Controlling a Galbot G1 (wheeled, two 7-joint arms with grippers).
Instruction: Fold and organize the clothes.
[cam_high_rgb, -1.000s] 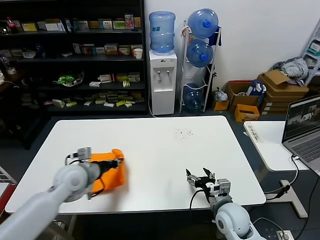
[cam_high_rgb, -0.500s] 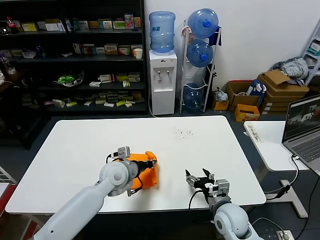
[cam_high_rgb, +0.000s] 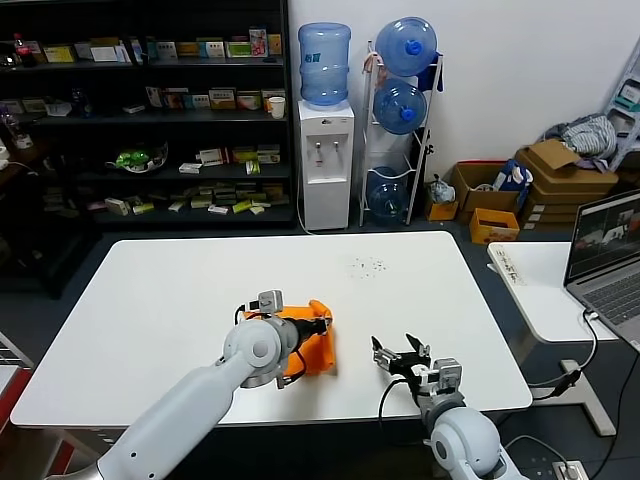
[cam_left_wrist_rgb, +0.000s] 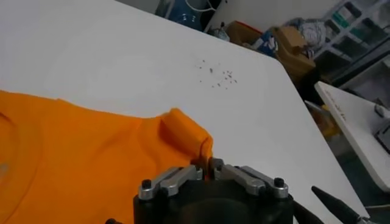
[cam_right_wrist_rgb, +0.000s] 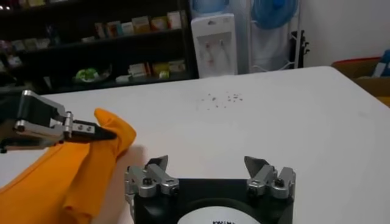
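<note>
The bright orange T-shirt (cam_high_rgb: 315, 345) lies bunched on the white table (cam_high_rgb: 200, 280), near its front middle. My left gripper (cam_high_rgb: 322, 323) is shut on an edge of the shirt; in the left wrist view the jaws pinch a fold of orange cloth (cam_left_wrist_rgb: 189, 137) at the gripper (cam_left_wrist_rgb: 207, 167). The shirt's lettering is hidden. My right gripper (cam_high_rgb: 398, 352) is open and empty, just right of the shirt near the table's front edge. In the right wrist view its open fingers (cam_right_wrist_rgb: 207, 167) point ahead over bare table, with the shirt (cam_right_wrist_rgb: 79, 170) and the left gripper (cam_right_wrist_rgb: 106, 134) off to the left.
A patch of small dark specks (cam_high_rgb: 366, 266) marks the table's far right part. A second white table with a laptop (cam_high_rgb: 607, 250) stands to the right. Shelves, a water dispenser (cam_high_rgb: 325, 160) and boxes stand behind the table.
My left gripper has dragged the orange T-shirt rightward across the table, from the front left to the front middle, close to my right gripper. The right gripper has stayed put.
</note>
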